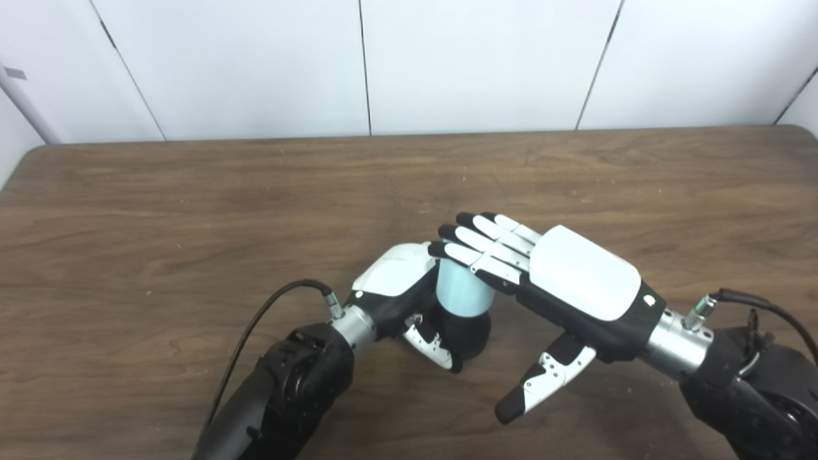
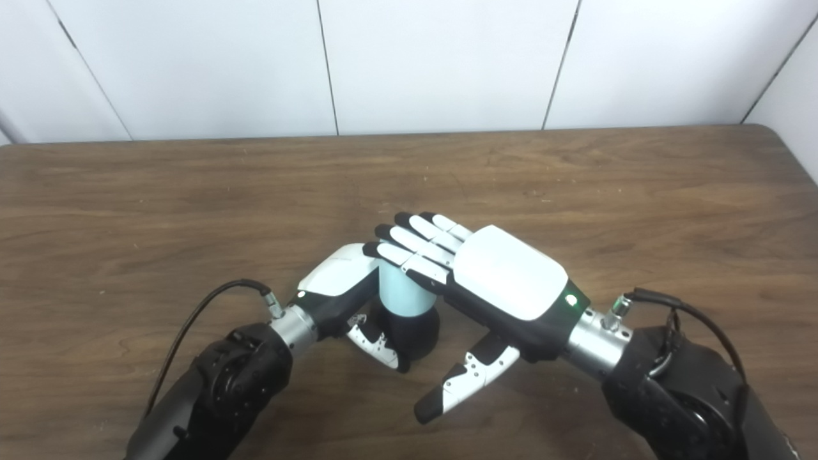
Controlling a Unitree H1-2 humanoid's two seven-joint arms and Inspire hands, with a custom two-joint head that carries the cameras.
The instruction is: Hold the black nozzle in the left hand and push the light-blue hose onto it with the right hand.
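White-backed hands (image 1: 585, 275), black-tipped fingers (image 1: 470, 236), silver wrists (image 1: 677, 342), seemingly black cables (image 1: 255, 326).

Lt-blue hose (image 1: 463, 291); blk nozzle (image 1: 470, 332); brown woodgrain table (image 1: 192, 211).

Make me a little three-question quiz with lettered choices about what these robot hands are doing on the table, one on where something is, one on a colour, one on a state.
1. Where is the light-blue hose?
A. Lying alone at the table's far edge
B. Standing on top of the black nozzle
C. Under the right arm's wrist

2. What colour is the table?
A. Brown wood
B. White
C. Green

3. How is the right hand set?
A. Curled into a fist around the hose
B. Fingers stretched flat, with the fingertips over the hose's top
C. Resting palm up on the table

Answers: 1 B, the blue piece sits directly above the black one, with the left hand wrapped around them. 2 A, wood grain shows everywhere. 3 B, the fingers lie straight and the thumb hangs free below.
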